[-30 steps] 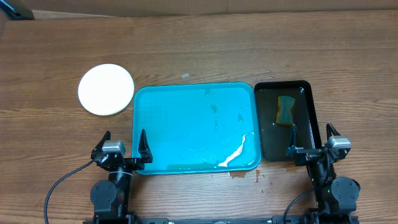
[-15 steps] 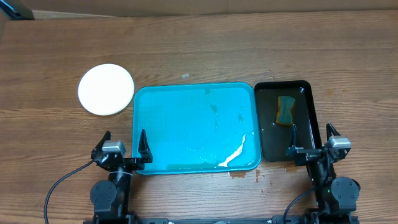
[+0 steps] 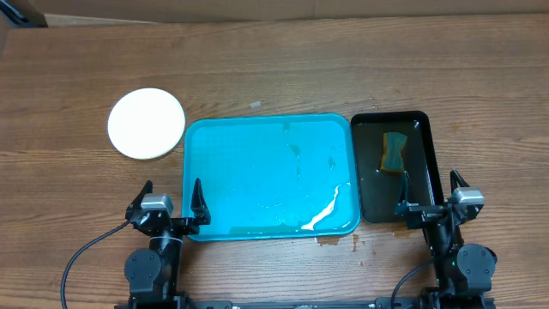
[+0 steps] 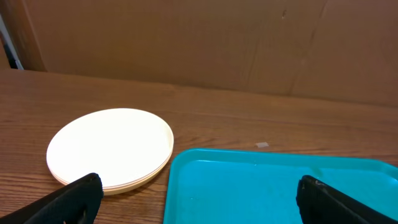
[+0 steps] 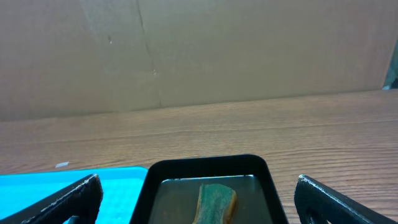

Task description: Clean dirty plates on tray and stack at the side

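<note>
The plates [image 3: 146, 124] sit in one stack on the table left of the turquoise tray [image 3: 268, 176]; the top one is white, and the stack also shows in the left wrist view [image 4: 110, 147]. The tray holds no plates, only wet streaks and a white smear; its corner shows in the left wrist view [image 4: 261, 186]. My left gripper [image 3: 170, 209] is open and empty at the tray's near left corner. My right gripper [image 3: 431, 201] is open and empty at the near end of the black tray.
A narrow black tray [image 3: 425, 172] stands right of the turquoise tray, holding water and a green-yellow sponge [image 3: 394, 152], which shows in the right wrist view [image 5: 216, 202]. Small brown drips [image 3: 339, 241] lie on the table at the turquoise tray's front edge. A cardboard wall runs behind the table.
</note>
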